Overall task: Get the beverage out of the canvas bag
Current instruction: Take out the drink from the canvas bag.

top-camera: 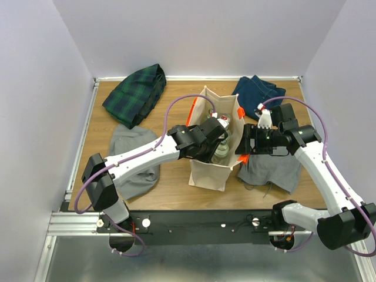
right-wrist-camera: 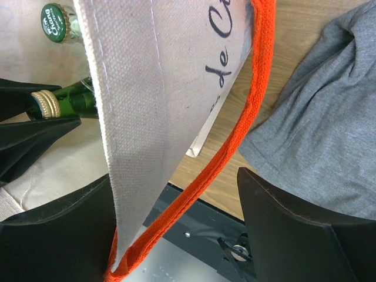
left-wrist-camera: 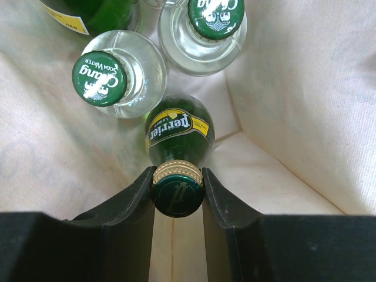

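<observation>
The left gripper [left-wrist-camera: 177, 189] is clamped on the capped neck of the green Perrier bottle [left-wrist-camera: 179, 134], deep inside the canvas bag [top-camera: 208, 170]. The bottle stands roughly upright, its long axis running straight down from the jaws, so the lift should go vertically through the bag's mouth. 2 Chang soda water bottles [left-wrist-camera: 101, 78] stand just beyond it in the bag. The right gripper [right-wrist-camera: 175, 175] straddles the bag's wall and orange handle [right-wrist-camera: 261, 59]; it is open and does not pinch them. The bag stands on the wooden table [top-camera: 176, 183], with a grey cloth [top-camera: 273, 167] beside it and walls close around.
</observation>
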